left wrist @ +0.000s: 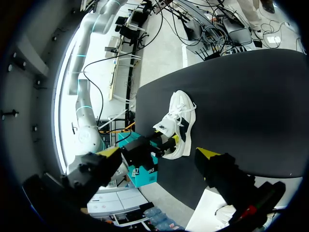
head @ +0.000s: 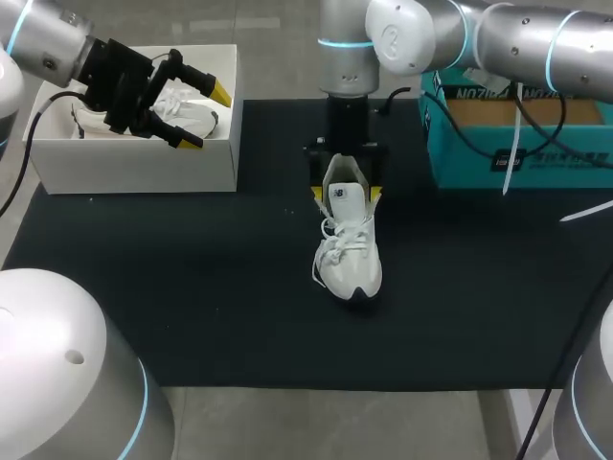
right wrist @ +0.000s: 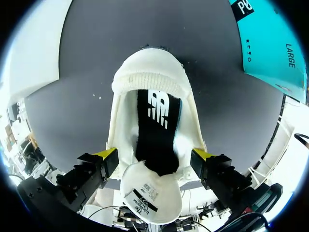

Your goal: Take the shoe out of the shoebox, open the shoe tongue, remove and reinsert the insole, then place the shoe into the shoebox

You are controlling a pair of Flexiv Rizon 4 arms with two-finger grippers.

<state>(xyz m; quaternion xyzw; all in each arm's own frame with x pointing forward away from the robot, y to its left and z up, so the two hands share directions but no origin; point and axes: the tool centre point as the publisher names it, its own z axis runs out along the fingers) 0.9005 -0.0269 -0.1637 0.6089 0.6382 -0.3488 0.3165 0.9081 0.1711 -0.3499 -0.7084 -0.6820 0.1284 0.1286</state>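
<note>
Two shoes, two boxes: right gripper (right wrist: 155,155) pinches the loose shoe (head: 350,254), left gripper (head: 206,117) spread over the white shoebox (head: 144,165)

The front half of the desk (head: 192,316) lay open, and broad bare stretches ran on both sides of the shoe (head: 350,244) standing at its middle. At the shoe's heel the right claw (head: 346,195) and the upright right arm (head: 347,57) blocked any approach from the rear. The white shoebox (head: 144,165) filled the left rear corner. The left claw (head: 207,117), fingers spread wide, hung over its open top, above a second shoe (head: 84,119) taking up part of the inside. The teal box (head: 498,158) closed off the right rear corner.
</note>
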